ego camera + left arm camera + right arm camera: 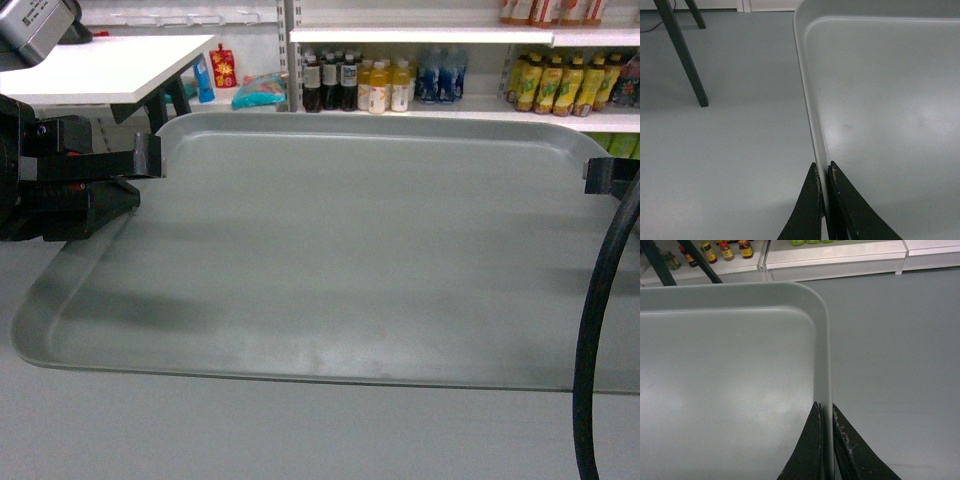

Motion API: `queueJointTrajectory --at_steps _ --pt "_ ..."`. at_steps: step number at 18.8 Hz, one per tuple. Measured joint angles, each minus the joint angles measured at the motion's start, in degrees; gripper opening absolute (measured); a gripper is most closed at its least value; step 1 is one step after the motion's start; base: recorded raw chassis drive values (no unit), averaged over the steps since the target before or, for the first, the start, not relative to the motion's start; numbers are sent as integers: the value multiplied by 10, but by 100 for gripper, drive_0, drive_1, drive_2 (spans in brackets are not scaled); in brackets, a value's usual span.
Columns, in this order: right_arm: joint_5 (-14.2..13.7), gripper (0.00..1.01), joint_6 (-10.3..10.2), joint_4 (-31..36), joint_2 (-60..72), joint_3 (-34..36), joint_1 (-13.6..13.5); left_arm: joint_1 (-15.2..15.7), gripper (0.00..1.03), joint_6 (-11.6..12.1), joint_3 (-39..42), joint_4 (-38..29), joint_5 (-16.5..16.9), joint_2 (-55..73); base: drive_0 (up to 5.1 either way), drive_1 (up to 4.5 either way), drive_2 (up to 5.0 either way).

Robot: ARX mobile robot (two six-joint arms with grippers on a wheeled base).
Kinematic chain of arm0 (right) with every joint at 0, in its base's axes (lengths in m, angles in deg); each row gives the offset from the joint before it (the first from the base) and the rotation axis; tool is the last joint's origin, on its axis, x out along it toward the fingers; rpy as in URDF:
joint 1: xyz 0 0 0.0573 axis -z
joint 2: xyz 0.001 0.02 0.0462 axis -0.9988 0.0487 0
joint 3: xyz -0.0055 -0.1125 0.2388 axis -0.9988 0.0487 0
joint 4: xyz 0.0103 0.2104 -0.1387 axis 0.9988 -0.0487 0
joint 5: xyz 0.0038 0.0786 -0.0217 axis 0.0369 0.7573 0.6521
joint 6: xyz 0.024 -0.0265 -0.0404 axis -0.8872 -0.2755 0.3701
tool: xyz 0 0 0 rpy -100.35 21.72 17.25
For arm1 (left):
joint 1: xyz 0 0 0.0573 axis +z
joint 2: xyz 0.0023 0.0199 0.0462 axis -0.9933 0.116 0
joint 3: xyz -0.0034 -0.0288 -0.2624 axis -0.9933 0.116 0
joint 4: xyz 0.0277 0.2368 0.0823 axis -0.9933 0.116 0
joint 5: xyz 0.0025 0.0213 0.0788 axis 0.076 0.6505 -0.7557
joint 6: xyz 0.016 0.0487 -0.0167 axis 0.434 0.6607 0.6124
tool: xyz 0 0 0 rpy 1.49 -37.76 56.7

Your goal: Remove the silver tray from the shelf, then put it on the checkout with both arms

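Observation:
The silver tray [340,260] fills the middle of the head view, held level above the grey floor. My left gripper [148,155] is shut on its left rim near the far corner. In the left wrist view, that gripper [823,170] pinches the thin rim of the tray [880,100]. My right gripper [598,176] is shut on the right rim. The right wrist view shows this gripper [826,407] clamped on the tray [725,375] just below a rounded corner. The checkout [100,65] is the white counter at the upper left, apart from the tray. The shelf [420,34] stands behind.
A black device [35,25] sits on the checkout's far left. Dark slanted legs [682,55] stand under it on the floor. Bottles [380,85] line the shelves behind. A thick black cable [600,300] hangs at the right. The low white shelf base [835,260] lies beyond the tray.

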Motion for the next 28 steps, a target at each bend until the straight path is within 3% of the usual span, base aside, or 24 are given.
queueJointTrajectory --at_steps 28 --pt "0 3 0 1 0 0 0 0 3 0 0 1 0 0 -502 244 244"
